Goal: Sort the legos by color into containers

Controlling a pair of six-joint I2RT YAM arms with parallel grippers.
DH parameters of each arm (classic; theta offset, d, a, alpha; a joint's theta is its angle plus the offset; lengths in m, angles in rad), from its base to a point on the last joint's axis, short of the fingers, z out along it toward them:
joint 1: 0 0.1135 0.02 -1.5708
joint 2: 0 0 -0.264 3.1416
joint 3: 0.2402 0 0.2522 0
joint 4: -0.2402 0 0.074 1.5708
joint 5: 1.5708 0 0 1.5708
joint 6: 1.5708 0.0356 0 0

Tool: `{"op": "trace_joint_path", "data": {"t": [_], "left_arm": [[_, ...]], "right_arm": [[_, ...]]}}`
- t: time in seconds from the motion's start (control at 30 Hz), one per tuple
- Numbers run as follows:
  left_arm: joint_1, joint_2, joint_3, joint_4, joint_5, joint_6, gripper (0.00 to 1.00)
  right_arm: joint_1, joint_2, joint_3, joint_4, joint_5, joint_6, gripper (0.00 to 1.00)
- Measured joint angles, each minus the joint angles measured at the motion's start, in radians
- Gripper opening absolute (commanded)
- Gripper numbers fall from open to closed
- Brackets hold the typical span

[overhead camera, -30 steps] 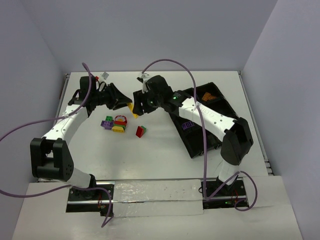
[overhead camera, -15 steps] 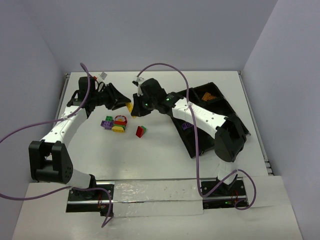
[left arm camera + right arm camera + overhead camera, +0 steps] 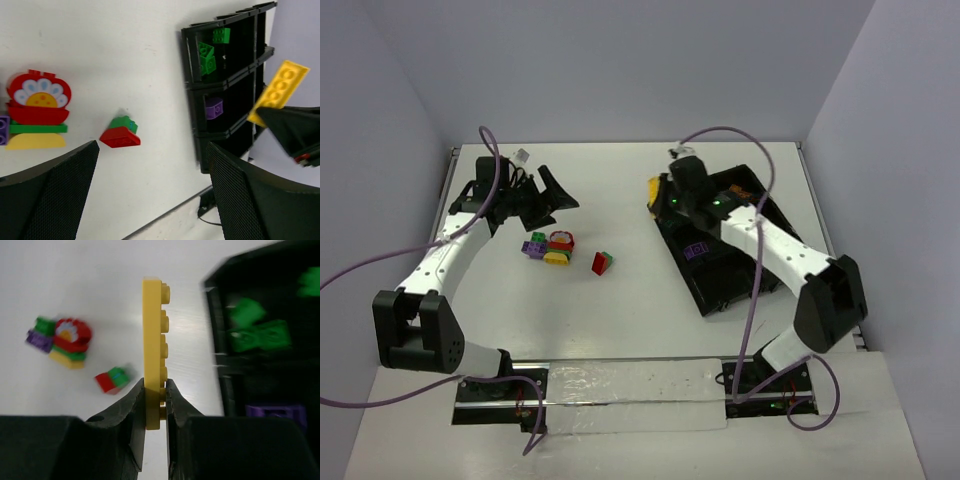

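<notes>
Right end effector clamped on yellow plate beside tray; left end effector apart, near red-green brick.

Your top camera overlooks the table from behind; both closer wrist cameras share the red-green brick.

We find divided tray on right half of table, set askew. Brick cluster lies left of centre; two-brick stack just right of it, apart. Left gripper hangs behind cluster. Long plate, pinched in right gripper, stands by tray's far-left corner. We see several bricks in far-left compartment, single brick in next one nearer.
</notes>
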Motion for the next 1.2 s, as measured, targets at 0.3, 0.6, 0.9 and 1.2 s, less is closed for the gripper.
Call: {"op": "trace_joint_path", "data": {"t": [0.3,0.6,0.9,1.2], "left_arm": [[0.002,-0.016,0.020,-0.026,-0.050,0.040,0.93],[0.002,-0.016,0.020,-0.033,-0.046,0.060,0.93],[0.002,-0.016,0.020,-0.038,-0.044,0.063,0.93],[0.003,-0.015,0.020,-0.043,-0.043,0.064,0.93]], "right_arm": [[-0.357,-0.194,-0.217,-0.084,0.138,0.085,0.00],[-0.574,-0.210,-0.276,-0.115,0.102,0.129,0.00],[-0.648,-0.039,-0.218,-0.066,0.084,0.131,0.35],[-0.652,0.031,-0.163,-0.045,0.057,0.131,0.67]]}}
